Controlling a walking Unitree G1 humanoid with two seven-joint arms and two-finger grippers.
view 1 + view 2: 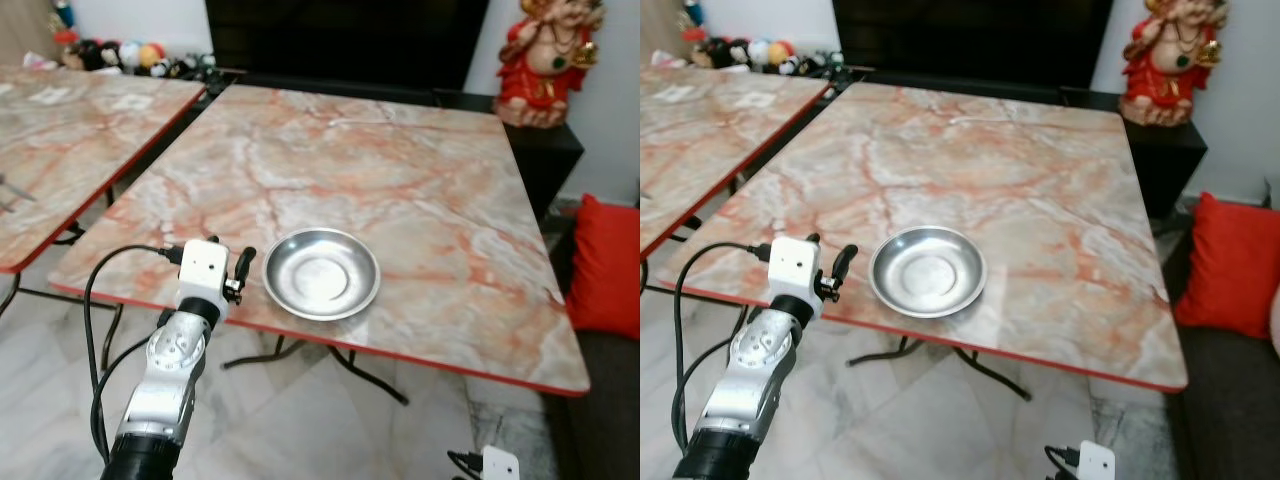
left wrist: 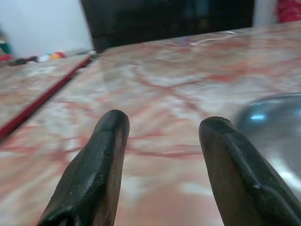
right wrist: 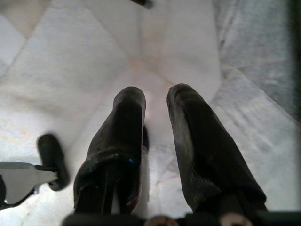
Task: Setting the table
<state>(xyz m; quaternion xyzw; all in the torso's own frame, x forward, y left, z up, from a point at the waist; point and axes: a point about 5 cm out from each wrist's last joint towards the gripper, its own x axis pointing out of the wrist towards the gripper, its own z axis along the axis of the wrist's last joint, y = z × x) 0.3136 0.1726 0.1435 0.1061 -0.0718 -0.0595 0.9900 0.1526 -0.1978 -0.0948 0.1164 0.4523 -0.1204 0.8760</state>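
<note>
A second bench [image 1: 60,150] stands at nine o'clock, its marble top edged in red, with small toys [image 1: 120,52] along its far edge at eleven. Next comes the left pincer [image 2: 162,136], raised at the near edge of the main bench [image 1: 400,170]; its fingers [image 2: 106,155] are spread apart with nothing between them, pointing across the marble top, and the white wrist camera [image 1: 203,268] sits on the silver arm with a black cable [image 1: 95,300] looping below it. Just at three o'clock of that pincer lies the bowl [image 1: 321,273], a shallow steel one, upright and empty, near the bench's front edge. At one o'clock a red figurine [image 1: 545,60] stands on a dark cabinet, and a red cushion [image 1: 608,265] lies at three. The right pincer [image 3: 155,99] hangs low over the pale floor [image 3: 70,61], its fingers slightly parted and holding nothing.
</note>
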